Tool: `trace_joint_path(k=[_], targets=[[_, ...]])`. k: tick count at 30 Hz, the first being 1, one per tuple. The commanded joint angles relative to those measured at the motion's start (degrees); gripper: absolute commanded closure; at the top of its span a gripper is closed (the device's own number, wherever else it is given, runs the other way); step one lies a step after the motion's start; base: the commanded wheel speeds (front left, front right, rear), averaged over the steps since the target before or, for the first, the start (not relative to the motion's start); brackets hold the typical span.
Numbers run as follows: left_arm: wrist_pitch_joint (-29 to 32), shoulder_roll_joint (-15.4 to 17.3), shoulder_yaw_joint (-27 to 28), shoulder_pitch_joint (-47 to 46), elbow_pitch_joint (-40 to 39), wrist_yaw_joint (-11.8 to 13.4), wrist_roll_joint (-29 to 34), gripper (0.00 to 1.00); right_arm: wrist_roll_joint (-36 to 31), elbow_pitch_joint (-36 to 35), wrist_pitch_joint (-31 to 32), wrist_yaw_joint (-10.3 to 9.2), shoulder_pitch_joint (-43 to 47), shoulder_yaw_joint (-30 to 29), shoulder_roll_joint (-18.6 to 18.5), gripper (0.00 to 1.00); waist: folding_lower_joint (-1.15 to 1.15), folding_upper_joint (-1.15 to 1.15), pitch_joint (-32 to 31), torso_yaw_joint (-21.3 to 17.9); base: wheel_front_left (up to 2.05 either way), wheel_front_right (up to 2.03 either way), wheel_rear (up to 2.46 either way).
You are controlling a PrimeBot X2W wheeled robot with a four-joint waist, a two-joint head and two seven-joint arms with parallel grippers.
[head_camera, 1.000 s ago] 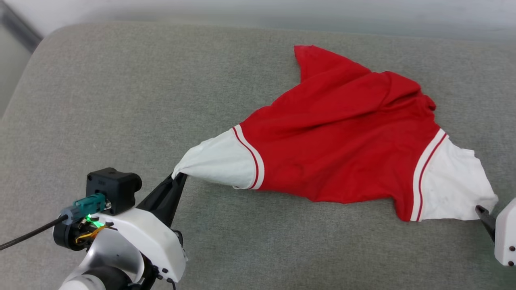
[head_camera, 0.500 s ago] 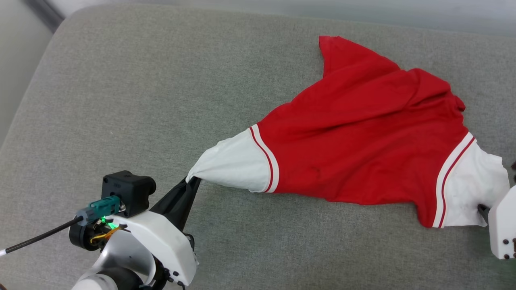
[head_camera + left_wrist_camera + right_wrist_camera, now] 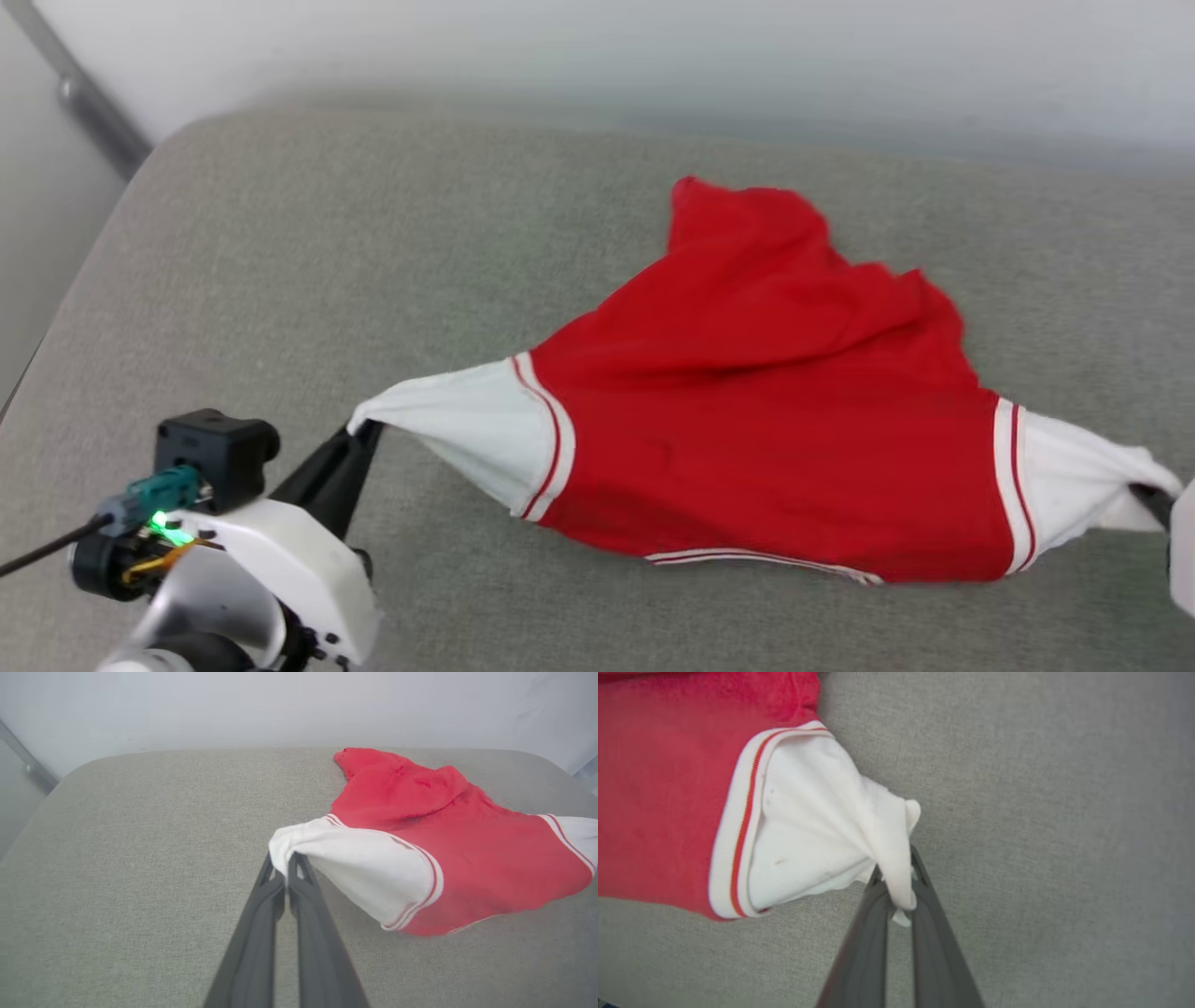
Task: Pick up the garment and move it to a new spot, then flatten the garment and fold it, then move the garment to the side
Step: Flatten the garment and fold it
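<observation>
The red jersey T-shirt (image 3: 775,439) sags across the grey cushion (image 3: 280,261), nearer its right edge. The left gripper (image 3: 286,870) is clamped on one white sleeve tip (image 3: 285,851), and the right gripper (image 3: 899,891) on the other sleeve tip (image 3: 901,868). The shirt looks light and floppy, so the sleeve ends seem sensible holds.

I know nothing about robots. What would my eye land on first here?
The red jersey T-shirt, sagging across the grey cushion, nearer its right edge, grabs attention first. The dark left jaws, at the head view's lower left, are shut on the tip of one white sleeve. The right jaws, at that view's right edge, are shut on the other sleeve.
</observation>
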Motion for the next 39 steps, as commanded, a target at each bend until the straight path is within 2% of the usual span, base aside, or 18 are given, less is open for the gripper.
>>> trace_joint_path(k=[1, 8, 11, 17, 23, 29, 32, 39], targets=[[0.1, 1.0, 1.0, 0.4, -0.7, -0.2, -0.2, 1.0, 1.8, -2.0, 0.9, -0.04, 0.4, -0.9, -0.7, 1.0, 0.0, 0.0, -2.5, -2.1, 0.0, 0.0, 0.0], [1.4, 5.3, 5.8, -2.8, -3.9, -0.6, -0.9, 1.0, 6.2, -11.7, 6.8, -0.04, -4.8, -5.7, -2.9, 1.0, 0.0, 0.0, -5.7, -5.3, 0.0, 0.0, 0.0], [1.8, 7.1, 8.1, -5.2, -5.5, -1.2, -1.6, 1.0, 8.1, -14.2, 9.2, -0.04, -8.9, -7.4, -2.4, 1.0, 0.0, 0.0, -6.7, -6.4, 0.0, 0.0, 0.0], [2.1, 10.2, 12.4, -12.7, -6.9, -2.8, -3.7, 1.0, 11.1, -16.9, 13.5, -0.04, -18.7, -11.0, 0.1, 1.0, 0.0, 0.0, -8.1, -7.8, 0.0, 0.0, 0.0], [2.3, 11.7, 14.6, -20.7, -6.8, -3.4, -5.5, 1.0, 10.5, -17.9, 15.3, -0.04, -26.3, -10.6, -0.1, 1.0, 0.0, 0.0, -7.9, -8.5, 0.0, 0.0, 0.0], [2.2, 13.4, 15.1, -30.0, -3.3, -4.5, -6.2, 1.0, 9.7, -17.0, 14.8, -0.04, -33.2, -8.7, 0.5, 1.0, 0.0, 0.0, -5.2, -9.2, 0.0, 0.0, 0.0], [2.1, 13.2, 14.2, -34.7, -0.7, -5.2, -6.8, 1.0, 9.1, -16.4, 13.7, -0.04, -36.0, -7.2, 0.2, 1.0, 0.0, 0.0, -3.1, -9.4, 0.0, 0.0, 0.0], [1.4, 14.6, 12.4, -47.1, 7.5, -7.8, -6.4, 1.0, 7.1, -13.7, 9.4, -0.04, -44.9, -4.4, -1.0, 1.0, 0.0, 0.0, 5.0, -10.4, 0.0, 0.0, 0.0]])
